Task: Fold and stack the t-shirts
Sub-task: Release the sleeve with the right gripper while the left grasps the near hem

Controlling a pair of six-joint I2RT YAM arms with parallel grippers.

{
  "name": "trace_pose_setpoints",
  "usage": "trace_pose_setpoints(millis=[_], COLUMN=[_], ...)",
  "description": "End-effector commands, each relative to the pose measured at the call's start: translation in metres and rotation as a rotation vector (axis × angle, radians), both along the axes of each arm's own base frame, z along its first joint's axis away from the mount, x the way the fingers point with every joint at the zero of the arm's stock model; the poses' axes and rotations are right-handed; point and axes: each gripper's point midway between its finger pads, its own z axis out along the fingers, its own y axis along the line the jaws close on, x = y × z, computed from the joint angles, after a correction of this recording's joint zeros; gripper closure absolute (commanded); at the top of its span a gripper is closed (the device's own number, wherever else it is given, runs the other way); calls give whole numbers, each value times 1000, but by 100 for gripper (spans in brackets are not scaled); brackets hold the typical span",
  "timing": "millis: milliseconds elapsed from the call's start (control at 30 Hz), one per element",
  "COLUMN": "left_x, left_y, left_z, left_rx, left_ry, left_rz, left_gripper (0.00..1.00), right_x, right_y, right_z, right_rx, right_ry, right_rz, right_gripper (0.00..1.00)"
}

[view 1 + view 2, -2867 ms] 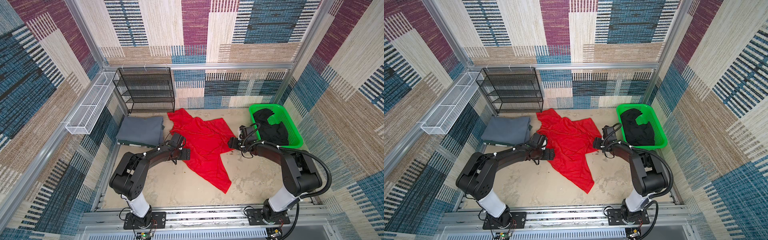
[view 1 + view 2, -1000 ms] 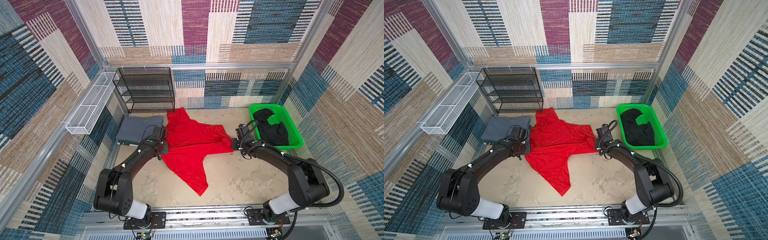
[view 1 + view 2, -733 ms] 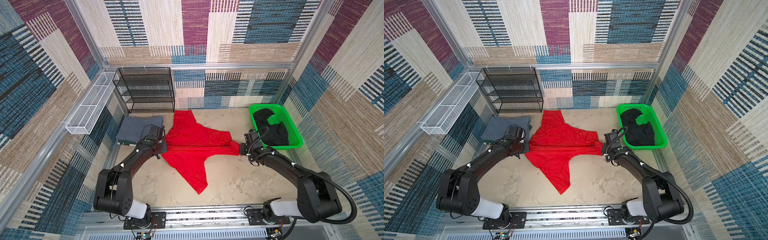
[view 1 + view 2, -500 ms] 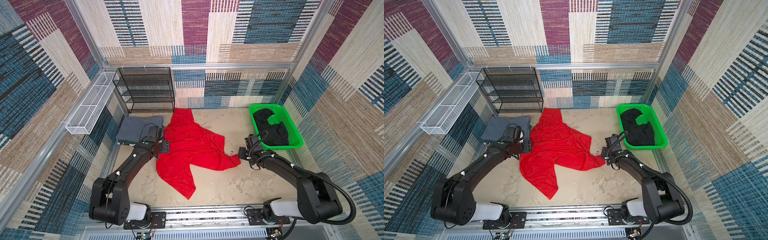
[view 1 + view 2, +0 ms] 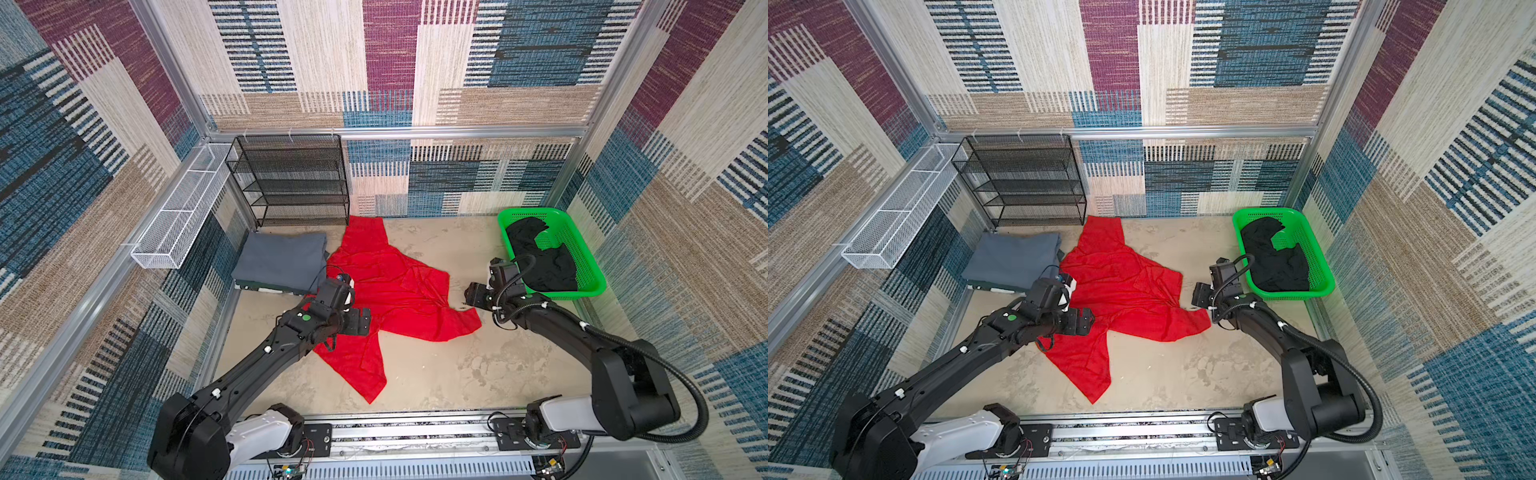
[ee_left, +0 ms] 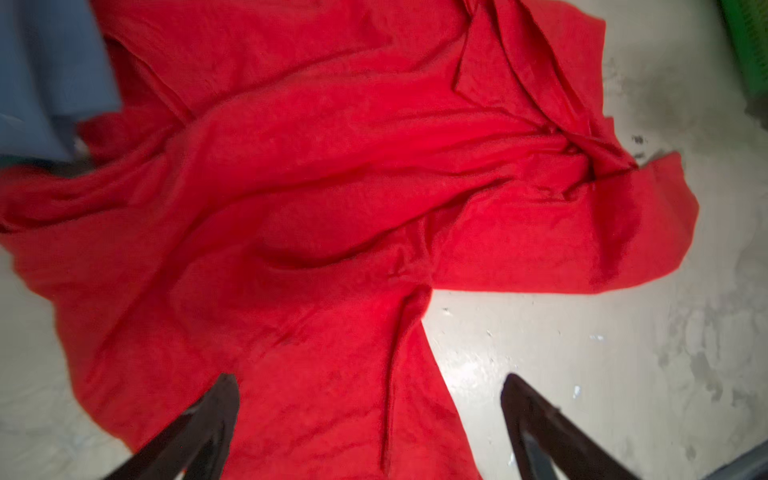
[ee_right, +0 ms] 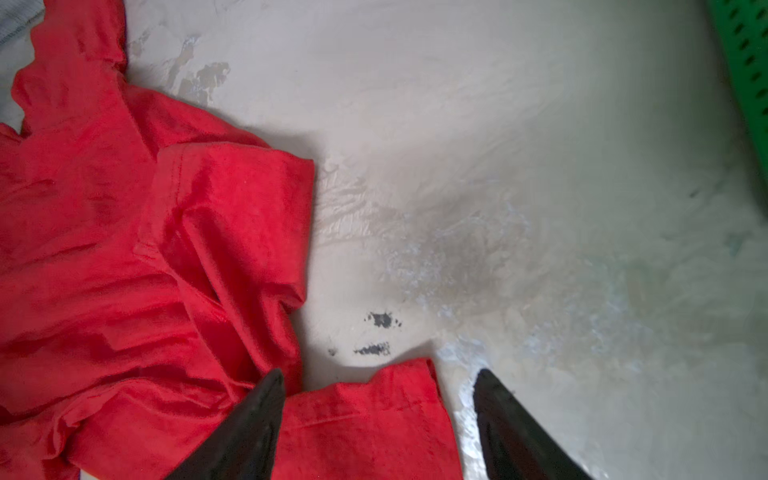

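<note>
In a top view the grey t-shirt is laid folded at centre left. The left gripper is held open and empty over the crumpled red t-shirt at centre, the right gripper likewise at its right corner, and the black t-shirt is kept in the basket at right. A skewed fold is risked if bunched layers are pinched together.

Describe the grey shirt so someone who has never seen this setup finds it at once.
Find the black wire shelf at the back. On the floor just in front of it lies the grey shirt. Unlike the crumpled red shirt sprawled beside it, it is folded into a neat rectangle.
</note>
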Motion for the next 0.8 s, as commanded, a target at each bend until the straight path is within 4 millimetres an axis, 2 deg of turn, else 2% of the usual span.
trace_pose_setpoints(millis=[0, 100, 267, 333, 500, 533, 600, 633, 700, 767], left_x=[-17, -27, -31, -32, -34, -35, -37, -37, -38, -37], left_y=[-8, -19, -32, -39, -51, -53, -55, -54, -51, -49], left_z=[-25, -45, -63, -67, -84, -88, -95, -97, -101, -102], left_rx=[-2, -5, -16, -20, -20, -28, -39, -37, -23, -9], left_ry=[95, 138, 168, 177, 206, 218, 237, 240, 248, 247], left_rz=[-8, -35, -61, -77, -86, -86, -85, -79, -67, -57], left_gripper=[2, 2, 2, 2, 2, 1, 1, 4, 14, 25], right_x=[24, 43, 67, 70, 68, 68, 68, 70, 74, 81], right_y=[36, 71, 108, 115, 120, 119, 117, 115, 112, 108], right_z=[13, 14, -14, -29, -47, -50, -52, -51, -46, -38], right_rx=[63, 53, 29, 7, -8, -13, -25, -36, -56, -85], right_ry=[-54, -61, 5, 23, 51, 56, 59, 53, 32, 10], right_rz=[85, 162, 243, 260, 276, 276, 267, 257, 245, 234], right_gripper=[27, 26, 26, 26, 30, 34, 57, 66, 76, 92])
